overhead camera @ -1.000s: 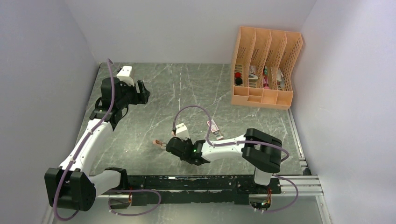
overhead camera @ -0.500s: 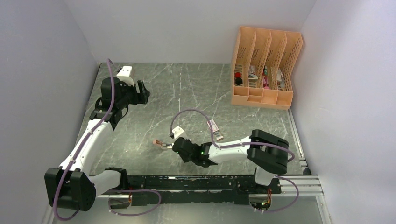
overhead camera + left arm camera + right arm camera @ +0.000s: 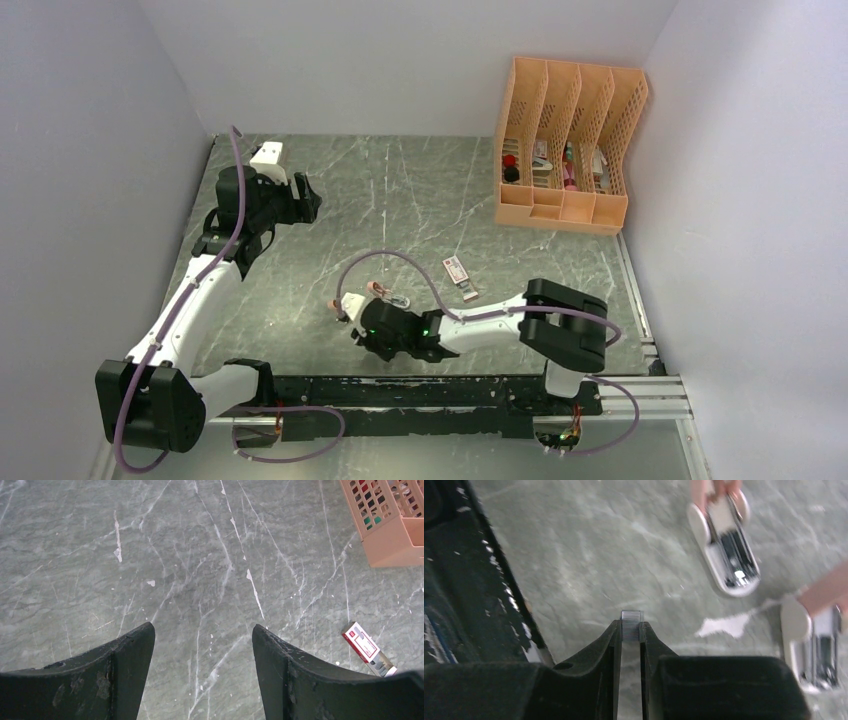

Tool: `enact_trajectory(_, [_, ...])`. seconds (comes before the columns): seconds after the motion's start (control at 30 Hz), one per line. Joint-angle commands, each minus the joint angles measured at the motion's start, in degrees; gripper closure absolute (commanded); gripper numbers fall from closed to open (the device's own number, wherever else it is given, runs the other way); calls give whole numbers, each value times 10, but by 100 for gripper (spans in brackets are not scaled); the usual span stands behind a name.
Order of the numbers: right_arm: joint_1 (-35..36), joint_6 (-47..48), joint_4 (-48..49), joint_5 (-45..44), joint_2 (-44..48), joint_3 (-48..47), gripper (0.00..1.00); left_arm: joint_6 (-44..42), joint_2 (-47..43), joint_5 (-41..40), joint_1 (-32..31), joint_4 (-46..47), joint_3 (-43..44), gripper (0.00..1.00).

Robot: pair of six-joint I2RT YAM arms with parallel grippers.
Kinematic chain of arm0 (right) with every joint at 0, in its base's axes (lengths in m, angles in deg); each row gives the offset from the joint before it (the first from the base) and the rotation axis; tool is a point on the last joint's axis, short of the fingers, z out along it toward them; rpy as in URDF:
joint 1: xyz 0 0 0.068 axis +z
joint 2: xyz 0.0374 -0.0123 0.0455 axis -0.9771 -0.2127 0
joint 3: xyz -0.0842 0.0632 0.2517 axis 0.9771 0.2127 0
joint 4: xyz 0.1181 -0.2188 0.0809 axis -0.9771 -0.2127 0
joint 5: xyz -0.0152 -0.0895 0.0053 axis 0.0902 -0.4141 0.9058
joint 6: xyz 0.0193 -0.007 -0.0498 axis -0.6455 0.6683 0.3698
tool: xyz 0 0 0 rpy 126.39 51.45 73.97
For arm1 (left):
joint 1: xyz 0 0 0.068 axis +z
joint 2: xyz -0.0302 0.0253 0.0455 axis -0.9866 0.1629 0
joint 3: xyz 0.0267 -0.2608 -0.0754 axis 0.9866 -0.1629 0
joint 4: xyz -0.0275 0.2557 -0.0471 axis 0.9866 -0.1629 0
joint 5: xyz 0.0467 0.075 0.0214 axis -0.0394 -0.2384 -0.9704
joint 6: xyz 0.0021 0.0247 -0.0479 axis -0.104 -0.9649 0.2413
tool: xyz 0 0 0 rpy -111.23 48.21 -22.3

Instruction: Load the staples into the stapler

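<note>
While the right gripper (image 3: 629,632) stood clamped on a short silvery strip of staples (image 3: 631,616), its fingers hung close to the black rail (image 3: 474,595) along the 6 o'clock edge of the grey marbled table (image 3: 400,190). A salmon-pink stapler (image 3: 724,555) lay open at the gripper's 1 o'clock, blurred. A second silvery part (image 3: 816,650) at 3 o'clock was cut off, and whether it belonged to the same stapler could not be told. The red-and-white cardboard staple box (image 3: 458,275) lay at 2 o'clock. The left gripper (image 3: 202,630), jaws apart and empty, hovered near the table's 10 o'clock. Open marble separated it from the box and from the peach slotted organiser (image 3: 565,140) at 1 o'clock.
</note>
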Motion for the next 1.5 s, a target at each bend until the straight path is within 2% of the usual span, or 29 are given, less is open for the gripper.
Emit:
enact_trajectory(0.0, [10,61,-7,64,-58,-32,88,-2,-3,-12,-3,-1,-1,24])
enact_trajectory(0.23, [12,104,13,95,-120,-88,87,-2,-7,-24,-3,-2,-5,24])
enact_trajectory(0.43, [12,100,34,90,-113,-66,64,-4,-5,-26,-3,-3,-4,24])
enact_trajectory(0.63, [12,86,71,59,-69,6,59,-4,1,-28,-3,-4,-4,25])
enact_trajectory(0.83, [12,89,155,33,-41,84,59,-5,9,-32,-3,-5,-3,25])
enact_trajectory(1.13, [12,94,227,34,-78,102,64,-6,11,-39,-3,-6,-3,25])
enact_trajectory(1.47, [21,94,287,9,-109,114,64,-9,13,-42,-3,-5,-3,25])
